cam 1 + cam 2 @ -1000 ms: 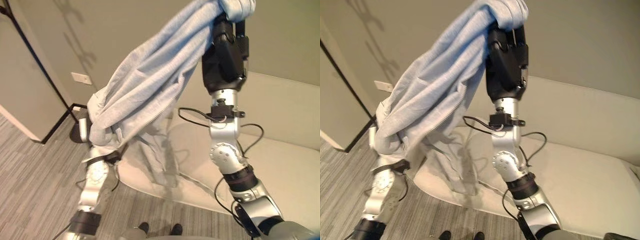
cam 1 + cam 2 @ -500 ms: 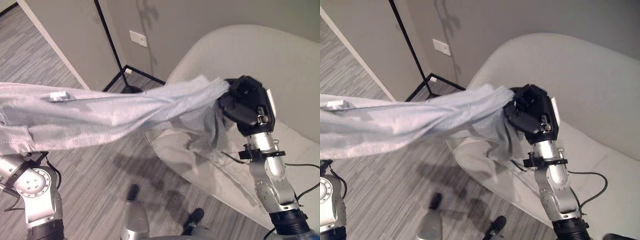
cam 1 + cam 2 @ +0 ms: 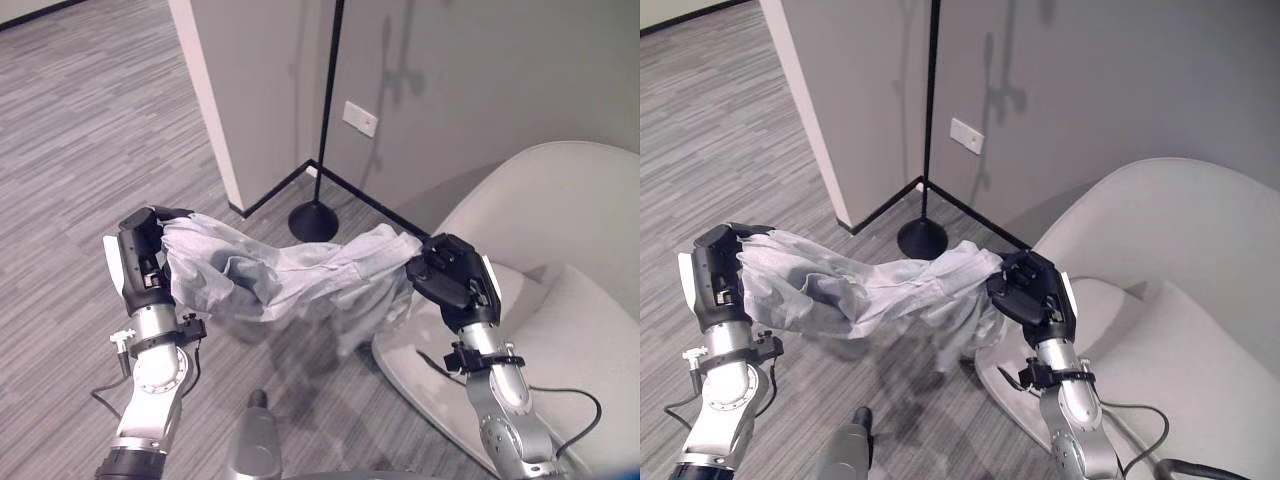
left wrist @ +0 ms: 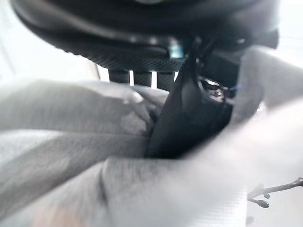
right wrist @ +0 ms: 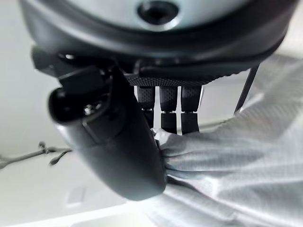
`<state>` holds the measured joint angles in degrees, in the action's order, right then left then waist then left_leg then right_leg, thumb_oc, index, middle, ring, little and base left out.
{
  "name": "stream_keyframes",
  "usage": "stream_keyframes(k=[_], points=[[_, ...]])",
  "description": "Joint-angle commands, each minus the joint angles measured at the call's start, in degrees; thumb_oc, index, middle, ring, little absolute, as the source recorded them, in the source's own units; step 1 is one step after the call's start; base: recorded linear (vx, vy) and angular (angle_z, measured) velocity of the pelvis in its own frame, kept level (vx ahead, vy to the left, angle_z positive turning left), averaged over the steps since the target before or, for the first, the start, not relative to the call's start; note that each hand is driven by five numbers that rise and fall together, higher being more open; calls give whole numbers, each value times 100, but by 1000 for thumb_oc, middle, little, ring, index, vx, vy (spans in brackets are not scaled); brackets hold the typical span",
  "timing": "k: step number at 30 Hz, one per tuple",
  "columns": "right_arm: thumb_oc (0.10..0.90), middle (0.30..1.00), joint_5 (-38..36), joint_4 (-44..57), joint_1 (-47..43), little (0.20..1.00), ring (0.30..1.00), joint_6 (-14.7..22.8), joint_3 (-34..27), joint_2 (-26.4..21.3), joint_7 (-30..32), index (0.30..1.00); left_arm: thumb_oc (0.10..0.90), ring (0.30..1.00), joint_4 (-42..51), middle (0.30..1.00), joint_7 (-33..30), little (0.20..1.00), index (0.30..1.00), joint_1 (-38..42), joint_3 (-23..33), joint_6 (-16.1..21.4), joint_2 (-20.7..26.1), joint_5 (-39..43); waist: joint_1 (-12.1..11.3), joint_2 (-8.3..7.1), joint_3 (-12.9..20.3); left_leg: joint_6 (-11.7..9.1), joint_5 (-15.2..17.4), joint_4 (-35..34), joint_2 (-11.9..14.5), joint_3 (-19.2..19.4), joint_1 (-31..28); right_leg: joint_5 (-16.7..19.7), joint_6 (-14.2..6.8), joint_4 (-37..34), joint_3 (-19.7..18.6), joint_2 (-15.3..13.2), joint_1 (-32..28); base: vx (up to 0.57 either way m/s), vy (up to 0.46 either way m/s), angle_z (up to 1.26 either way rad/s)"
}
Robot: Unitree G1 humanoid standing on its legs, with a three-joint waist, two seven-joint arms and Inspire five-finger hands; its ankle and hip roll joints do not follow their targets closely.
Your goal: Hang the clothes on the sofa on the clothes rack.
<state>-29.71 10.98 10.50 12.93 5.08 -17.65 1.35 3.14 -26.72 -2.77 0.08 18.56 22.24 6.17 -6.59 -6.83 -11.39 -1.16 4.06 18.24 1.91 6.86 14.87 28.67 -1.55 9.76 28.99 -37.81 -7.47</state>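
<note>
— Grey striped floor (image 3: 90, 120) all around, plain grey wall (image 3: 1120, 90) behind, with a white outlet plate (image 3: 359, 118) low on it. Hard to read anything?

— Yes. Black pole of the clothes rack (image 3: 330, 100) cut off at the upper edge, so nothing visible of its top; only the round black base (image 3: 313, 222) on the floor. Pale sofa (image 3: 560, 230) cut off at the right side. Fingers of the left hand (image 3: 140, 262) mostly buried in cloth in the head views.

— And the wrist views?

— Left wrist view: thumb (image 4: 184, 118) pressed into the folds, fingers curled behind the fabric. Right wrist view: fingers (image 5: 168, 113) bent down against the thumb, pinching a gathered bunch of cloth. Right hand (image 3: 1032, 292) likewise closed on the garment's end.

— Where is the garment now?

— Light grey garment (image 3: 290, 285) stretched between both hands, in the air over the floor, just beside the sofa's front edge and near the rack base, touching neither as far as visible.

— Different from one second ago?

— Very much. Then held high by the right hand, hanging down long. Half a second ago pulled out wide and almost flat. Now lower, bunched and sagging in the middle. Whole view also shifted, so camera moved too.

— Material?

— Soft knit, fine ribbed texture, many creases and twisted folds. Sofa smooth, rounded, matte. Hands hard, dark, glossy plastic.
</note>
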Motion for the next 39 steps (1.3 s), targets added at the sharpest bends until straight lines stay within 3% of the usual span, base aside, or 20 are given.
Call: stream_keyframes(k=[1,2,7,8,9,12,13,15,16,17,20,21,24,26,27,29,31,34,37,39], points=[[400,300,-6,654,-463,300,300,670,-252,-558,-124,300,400,300,1078,300,-14,300,300,196,237,685,197,-34,92,226,659,-15,-260,-1619,182,-655,-903,-1620,-899,165,-625,908,562,262,450,88],[400,300,-78,753,-341,300,300,727,-444,-592,-169,300,400,300,1089,300,207,300,300,75,118,647,95,148,179,245,668,138,-283,-1853,-7,-800,-1152,-2353,-626,435,-875,1641,805,172,260,52],[400,300,-78,754,-341,300,300,727,-444,-592,-169,300,400,300,1090,300,208,300,300,75,118,646,95,148,177,244,669,138,-284,-1855,-7,-798,-1153,-2354,-626,437,-878,1641,808,120,112,17],[400,300,-272,494,-342,300,300,744,-366,-622,-250,300,400,300,943,300,421,300,300,190,-44,454,-23,236,599,19,362,323,-9,-1971,-432,-1210,-1890,-2425,-544,13,-1441,3283,1976,661,403,-4],[400,300,-310,416,-439,300,300,802,-370,-649,-223,300,400,300,837,300,402,300,300,438,-189,426,-58,139,723,-50,278,382,157,-2051,-583,-1431,-2194,-2096,-634,-268,-1541,3552,2294,869,437,57],[400,300,-427,427,-427,300,300,896,-358,-561,-222,300,400,300,718,300,423,300,300,561,-387,462,-100,-53,760,-156,437,350,574,-1821,-668,-1704,-2464,-2312,-350,-600,-1668,3694,1759,413,49,147],[400,300,-386,305,-556,300,300,923,-268,-569,-127,300,400,300,853,300,533,300,300,392,-359,511,-131,-4,755,-42,652,226,766,-1347,-596,-1521,-2473,-2302,-309,-892,-1611,3676,1417,499,31,51],[400,300,-416,319,-628,300,300,974,-289,-629,-162,300,400,300,912,300,584,300,300,308,-340,626,-119,140,684,3,618,-84,330,-178,-582,-1175,-1982,-2221,-271,-1155,-1658,3648,1074,226,64,39],[400,300,-417,314,-634,300,300,975,-287,-623,-165,300,400,300,907,300,584,300,300,313,-338,626,-111,142,694,22,650,-87,390,-119,-558,-1186,-1939,-2238,-278,-1180,-1657,3678,1079,116,64,-48],[400,300,-413,270,-750,300,300,979,-267,-715,-89,300,400,300,905,300,556,300,300,290,-322,636,-57,162,637,-13,592,-311,-15,732,-350,-787,-1456,-2271,-212,-1335,-1597,3611,852,143,58,-96],[400,300,-330,242,-899,300,300,937,-137,-771,-9,300,400,300,873,300,487,300,300,263,-265,627,-85,219,553,1,567,-333,-121,1518,-41,-438,-997,-2383,-123,-1449,-1610,3606,661,102,49,-22],[400,300,-260,234,-954,300,300,905,-84,-821,12,300,400,300,763,300,449,300,300,302,-269,624,-153,287,542,-3,544,-238,-57,1531,421,-125,-735,-2506,-142,-1474,-1593,3521,533,172,112,15],[400,300,-322,270,-974,300,300,922,-93,-839,-63,300,400,300,774,300,432,300,300,269,-239,606,-129,205,511,-20,552,-148,254,429,771,-78,-705,-2607,-273,-1458,-1652,3292,480,151,191,8],[400,300,-360,284,-952,300,300,923,-101,-839,-95,300,400,300,781,300,390,300,300,281,-250,603,-88,122,477,-7,553,-186,143,-100,831,-171,-744,-2647,-310,-1446,-1701,3227,450,171,290,4],[400,300,-405,311,-901,300,300,948,-156,-861,-103,300,400,300,758,300,203,300,300,373,-305,608,-16,-92,420,108,565,-379,-472,-1127,999,-569,-683,-2785,-370,-1446,-1826,3194,329,275,470,-8],[400,300,-392,290,-890,300,300,956,-172,-877,-31,300,400,300,705,300,88,300,300,426,-382,643,-13,-157,361,220,539,-572,-839,-1911,1123,-1103,-587,-2962,-396,-1440,-1933,3173,183,281,402,-19],[400,300,-288,253,-927,300,300,973,-198,-910,98,300,400,300,674,300,24,300,300,471,-429,683,7,-220,342,302,510,-739,-989,-2231,1184,-1544,-441,-3073,-445,-1437,-2087,3116,64,232,365,-33],[400,300,11,274,-758,300,300,946,-400,-896,244,300,400,300,571,300,2,300,300,487,-458,679,64,-534,454,500,583,-823,-1084,-2084,1197,-1608,-380,-3064,-635,-1399,-2238,2887,-55,195,516,-68],[400,300,548,242,-446,300,300,823,-751,-605,673,300,400,300,431,300,-163,300,300,473,-473,611,320,-998,518,524,666,-649,-928,-1631,778,-1542,-347,-2925,-788,-1126,-2379,2349,34,211,624,-28],[400,300,1452,265,-382,300,300,712,-1039,-276,1274,300,400,300,459,300,-392,300,300,424,-271,562,689,-1479,558,444,785,-320,-723,-1814,366,-1274,-735,-2706,-771,-594,-2501,2001,287,252,540,-9]])
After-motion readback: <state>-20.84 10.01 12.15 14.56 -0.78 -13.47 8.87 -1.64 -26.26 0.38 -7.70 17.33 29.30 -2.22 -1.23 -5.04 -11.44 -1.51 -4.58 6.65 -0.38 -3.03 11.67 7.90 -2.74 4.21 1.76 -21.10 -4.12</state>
